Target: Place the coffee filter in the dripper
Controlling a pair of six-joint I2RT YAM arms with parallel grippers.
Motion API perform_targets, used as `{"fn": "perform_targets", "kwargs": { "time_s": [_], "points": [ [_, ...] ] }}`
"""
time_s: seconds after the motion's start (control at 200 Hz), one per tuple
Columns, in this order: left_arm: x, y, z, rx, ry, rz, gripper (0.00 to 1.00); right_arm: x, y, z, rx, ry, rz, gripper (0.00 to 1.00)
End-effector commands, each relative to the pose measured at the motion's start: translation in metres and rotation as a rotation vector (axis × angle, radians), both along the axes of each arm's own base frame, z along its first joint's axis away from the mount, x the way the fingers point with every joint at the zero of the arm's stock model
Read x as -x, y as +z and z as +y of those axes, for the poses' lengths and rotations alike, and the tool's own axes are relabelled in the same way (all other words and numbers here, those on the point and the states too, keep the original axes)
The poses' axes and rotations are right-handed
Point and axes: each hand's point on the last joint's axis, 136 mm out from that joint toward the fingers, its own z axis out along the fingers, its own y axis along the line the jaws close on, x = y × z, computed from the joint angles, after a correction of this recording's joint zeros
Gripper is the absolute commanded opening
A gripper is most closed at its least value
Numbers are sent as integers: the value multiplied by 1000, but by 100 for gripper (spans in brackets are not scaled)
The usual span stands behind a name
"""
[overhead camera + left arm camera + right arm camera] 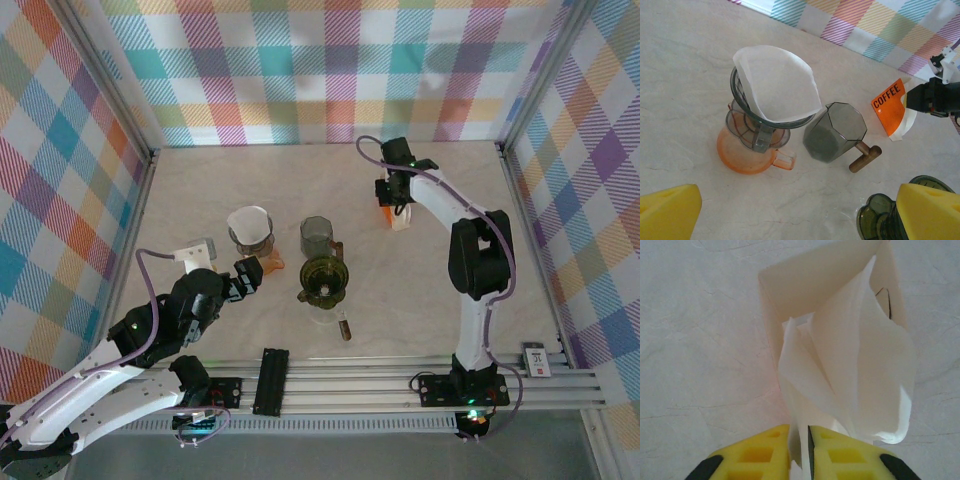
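Right gripper (799, 452) is clenched on a white filter (855, 375), the paper standing out of the open box (810, 285), which lies toward the far edge of the bench (200, 180), right of centre. Left gripper (247, 275) is released, jaws wide apart, hanging left of centre near a grey dripper (747, 117) that sits on an orange jug (742, 155) and carries a seated filter (777, 85). Green dripper (322, 272) stands at mid-bench, with a mug (835, 132) just beyond it toward the far edge.

coffee filter (860, 365): white, crumpled, rising at far right | second filter (777, 85): sitting open inside clear dripper (746, 114) | green dripper (322, 272): standing upright mid-table
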Motion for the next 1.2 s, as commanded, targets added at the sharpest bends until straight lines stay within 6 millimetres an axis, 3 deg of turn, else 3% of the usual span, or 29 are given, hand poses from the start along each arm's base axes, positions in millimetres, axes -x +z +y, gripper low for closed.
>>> {"fn": "perform_targets", "kwargs": {
  "time_s": [0.0,0.375,0.69,1.065,1.195],
  "points": [
    [2,-3,6,-6,24,0,100,-5,10,2,29,16,-26,14],
    [2,-3,5,1,21,1,100,2,26,2,39,11,-72,0],
    [3,-5,5,11,17,7,100,21,35,-4,29,-20,-73,0],
    [4,-2,3,16,4,11,100,92,55,-5,-75,-22,-38,0],
    [5,0,2,9,-5,16,100,122,73,-3,-103,10,-43,0]
  ]
}}
